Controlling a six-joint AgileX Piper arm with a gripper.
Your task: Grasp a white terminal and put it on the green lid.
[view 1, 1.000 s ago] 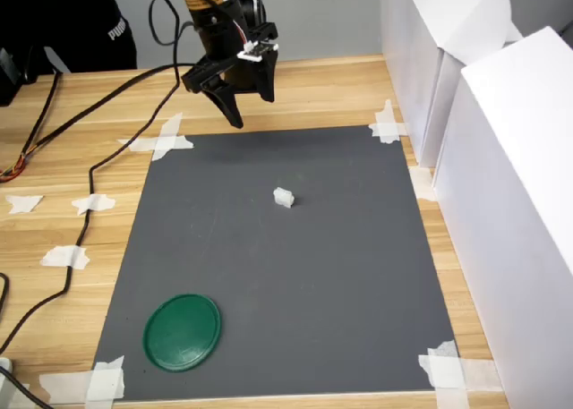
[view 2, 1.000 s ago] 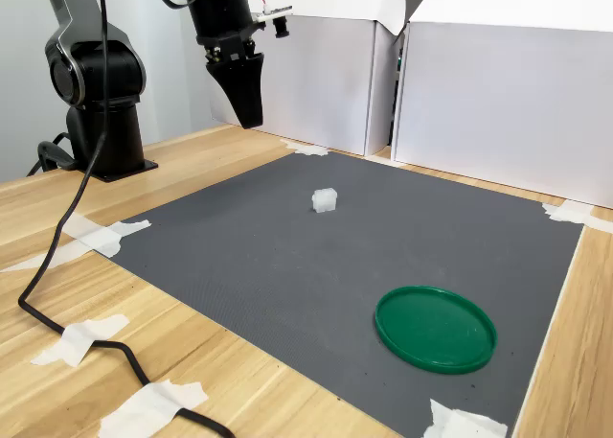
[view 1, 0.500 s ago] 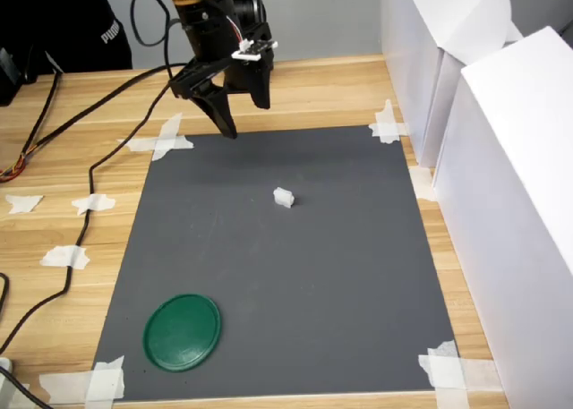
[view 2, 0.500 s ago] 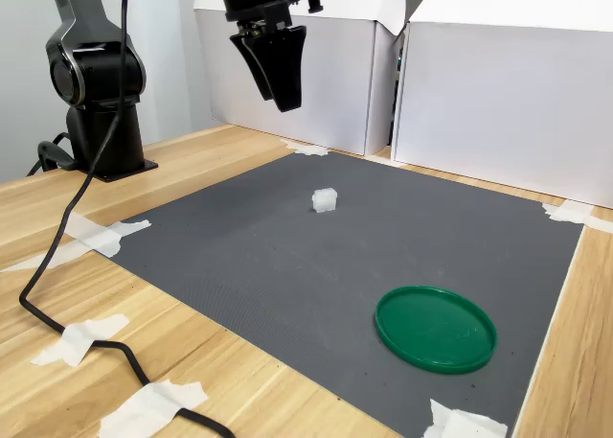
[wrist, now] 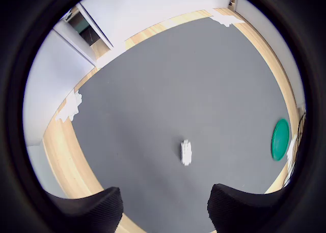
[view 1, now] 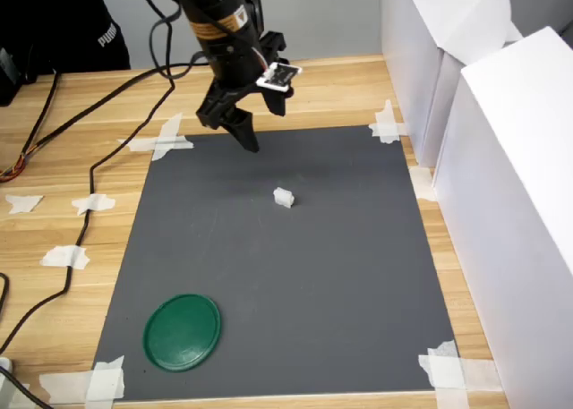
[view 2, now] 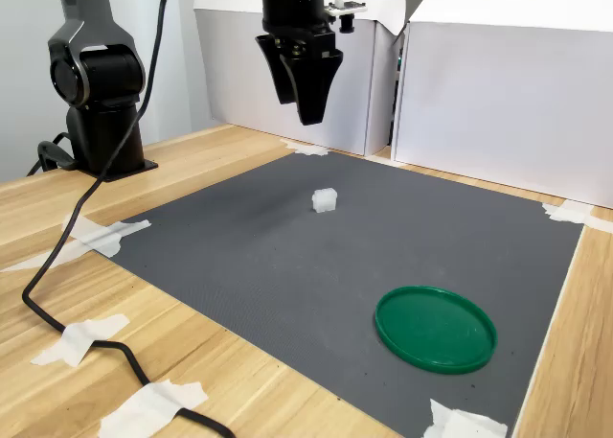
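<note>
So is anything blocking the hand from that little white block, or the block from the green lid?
Nothing visible. The hand hangs above the mat, with only bare mat between it and the block, and between the block and the lid.

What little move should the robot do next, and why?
Probably lower the gripper onto the white terminal. The gripper is open and holds nothing, hanging above the mat, and in the wrist view the terminal lies ahead between its fingers. The green lid has nothing on it yet.
</note>
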